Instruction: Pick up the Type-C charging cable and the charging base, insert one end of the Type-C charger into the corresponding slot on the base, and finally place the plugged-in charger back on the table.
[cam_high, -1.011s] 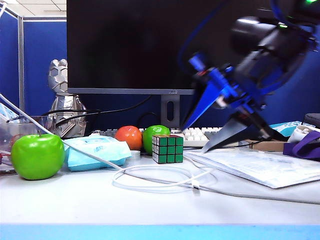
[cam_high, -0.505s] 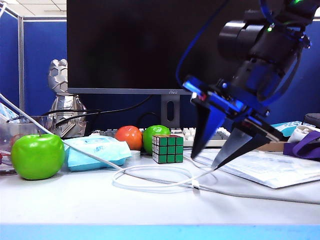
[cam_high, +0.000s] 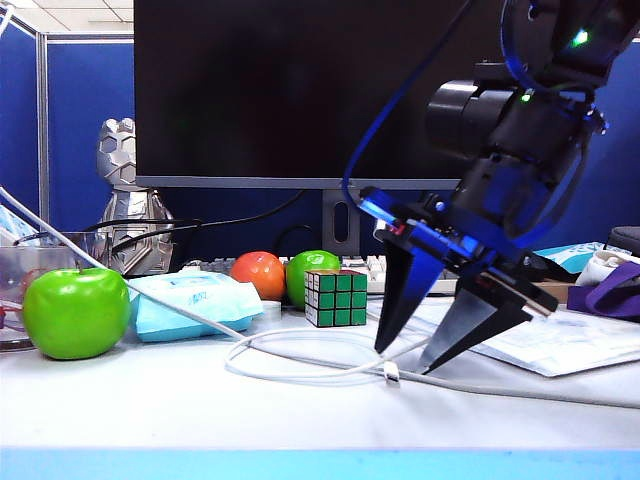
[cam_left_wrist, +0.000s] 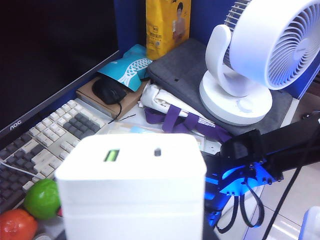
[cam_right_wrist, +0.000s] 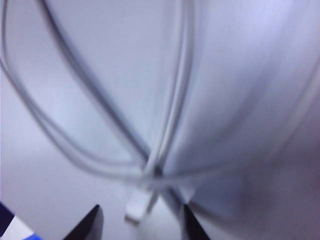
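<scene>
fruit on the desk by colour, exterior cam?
Green apple: 2, big one front left, smaller one by the Rubik's cube
Orange-red fruit: 1
Total: 3

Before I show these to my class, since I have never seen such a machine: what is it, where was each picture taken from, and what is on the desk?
It is a robot with two arms, each ending in a two-finger claw. One picture comes from a camera off the arms looking across the table; the other two come from cameras on the wrists.

In the table view, the right claw hangs open, tips just above the thin white Type-C charging cable looped there. Its wrist camera looks down on that cable.

The left wrist camera shows the white charging base close up, its two ports facing the camera; it seems held, but the left claw itself is hidden.

Also there: a green apple, a Rubik's cube, a keyboard and a fan.
</scene>
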